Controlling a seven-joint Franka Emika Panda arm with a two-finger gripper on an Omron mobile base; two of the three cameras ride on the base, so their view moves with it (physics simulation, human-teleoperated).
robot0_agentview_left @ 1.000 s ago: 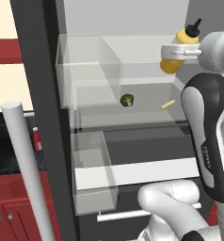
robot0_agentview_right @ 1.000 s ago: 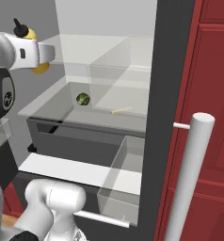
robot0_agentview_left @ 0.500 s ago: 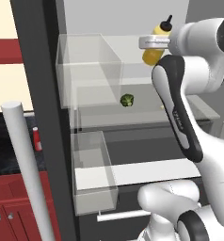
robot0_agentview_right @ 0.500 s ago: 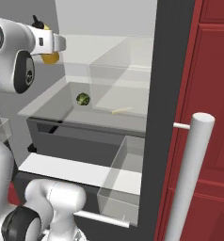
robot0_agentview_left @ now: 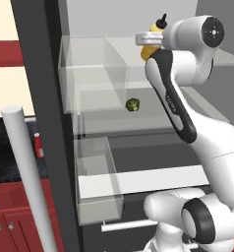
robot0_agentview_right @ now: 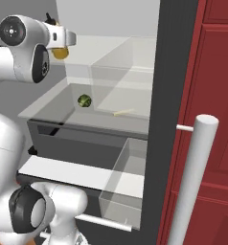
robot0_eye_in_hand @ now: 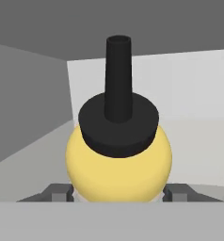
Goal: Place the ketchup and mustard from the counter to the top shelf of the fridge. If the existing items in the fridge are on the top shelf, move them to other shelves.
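The claw (robot0_eye_in_hand: 118, 195) pinches the round yellow mustard bottle with the black nozzle cap (robot0_eye_in_hand: 118, 160) by its sides, holding it upright at the height of the clear glass top shelf of the fridge (robot0_agentview_left: 102, 42). Risks, as I judge them: the bottle's base could catch the shelf's front edge and tip, or topple if let go before it sits flat. On the clear shelf below (robot0_agentview_left: 109, 123) lie a small green vegetable (robot0_agentview_left: 132, 104) and a thin pale stick (robot0_agentview_right: 123, 113). The small red ketchup bottle (robot0_agentview_left: 38, 145) stands on the dark counter (robot0_agentview_left: 6, 162)
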